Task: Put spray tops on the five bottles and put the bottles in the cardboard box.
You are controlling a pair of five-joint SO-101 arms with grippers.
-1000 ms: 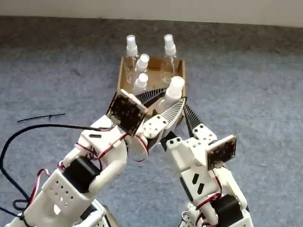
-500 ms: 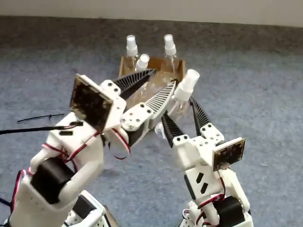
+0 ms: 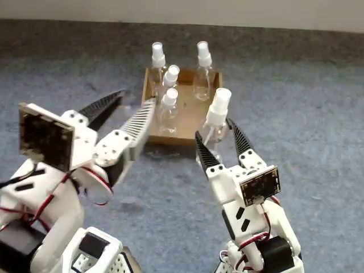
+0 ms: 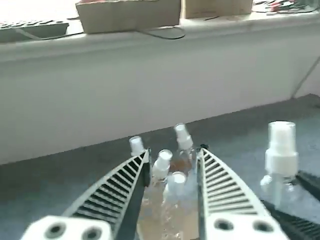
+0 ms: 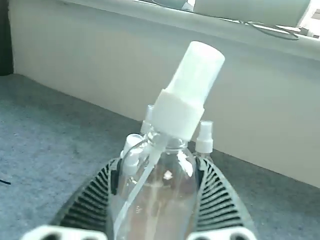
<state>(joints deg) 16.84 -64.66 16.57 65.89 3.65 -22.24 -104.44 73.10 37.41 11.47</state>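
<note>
My right gripper [image 3: 214, 129] is shut on a clear bottle [image 3: 211, 132] with a white spray top [image 3: 218, 105], held upright just in front of the cardboard box [image 3: 170, 138]. In the right wrist view that bottle [image 5: 159, 200] sits between the jaws of the right gripper [image 5: 159, 167], its spray top [image 5: 190, 95] tilted slightly. Several capped bottles [image 3: 169, 108] stand in the box. My left gripper [image 3: 137, 96] hangs open and empty to the left of the box. In the left wrist view, the left gripper [image 4: 173, 151] frames the boxed bottles [image 4: 176, 186], with the held bottle [image 4: 280, 155] off to one side.
Grey carpet [image 3: 296, 96] covers the floor around the box, with open room on its far side and to its right. A pale wall base [image 3: 227, 11] runs along the far edge. Both arm bodies crowd the near side.
My left gripper has pulled away from the held bottle, swinging left and back from the box, open and empty. The right gripper has kept the bottle, shifting slightly in front of the box.
</note>
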